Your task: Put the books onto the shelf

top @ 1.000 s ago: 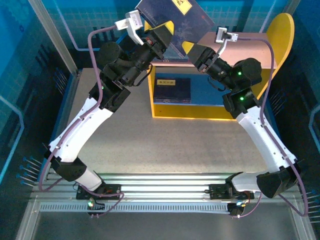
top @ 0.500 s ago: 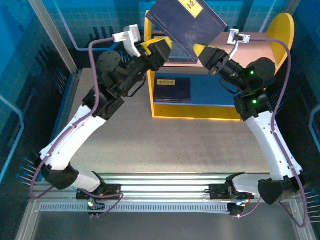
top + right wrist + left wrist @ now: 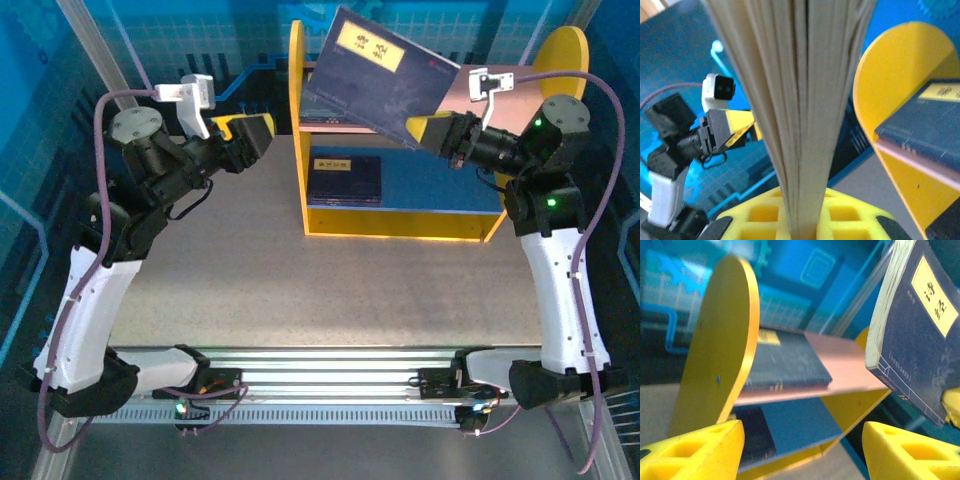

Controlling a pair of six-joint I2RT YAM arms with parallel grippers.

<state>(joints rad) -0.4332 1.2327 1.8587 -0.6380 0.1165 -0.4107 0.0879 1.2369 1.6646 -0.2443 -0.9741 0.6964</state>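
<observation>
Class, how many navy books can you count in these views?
3: one book in the right gripper above the shelf, one on its top board, one on its blue lower board. Others may be hidden.

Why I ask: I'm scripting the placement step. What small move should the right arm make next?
Probably lower the right gripper, levelling its tilted book toward the bare part of the shelf's top board, beside the flat book already there; the left gripper is open, clear of it.

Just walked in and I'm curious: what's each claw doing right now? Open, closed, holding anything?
Left claw: open, holding nothing.
Right claw: closed on a navy book.
</observation>
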